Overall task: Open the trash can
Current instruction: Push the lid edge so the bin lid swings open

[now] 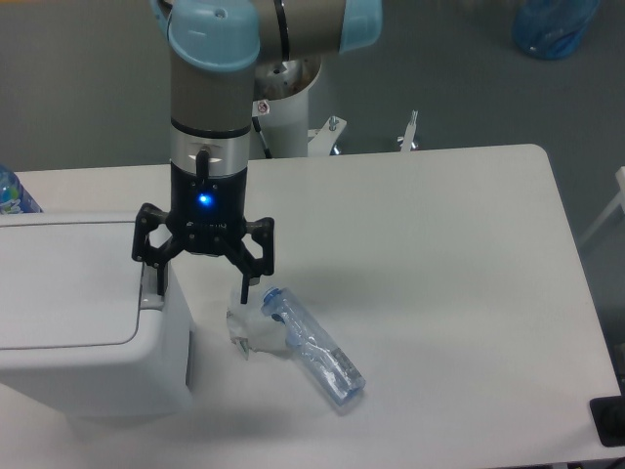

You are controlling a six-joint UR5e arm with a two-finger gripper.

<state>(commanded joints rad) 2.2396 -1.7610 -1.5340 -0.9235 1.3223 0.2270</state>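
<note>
The large boxy white plastic trash can (pixel 83 322) is seen at the surface's (pixel 439 274) left edge, lid flat and closed. The tool (pixel 198 278) is held spread at its grey push-tab (pixel 149 291). A clear crushed plastic bottle (pixel 311 349) is seen just beside, on the right.

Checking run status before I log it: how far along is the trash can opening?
Not done yet: the open gripper is at the trash can's right edge, one finger over the grey push-tab. In hand: nothing gripped; whether it touches the tab is unclear. Left: the lid lies flat and closed. The bottle lies aside.
</note>
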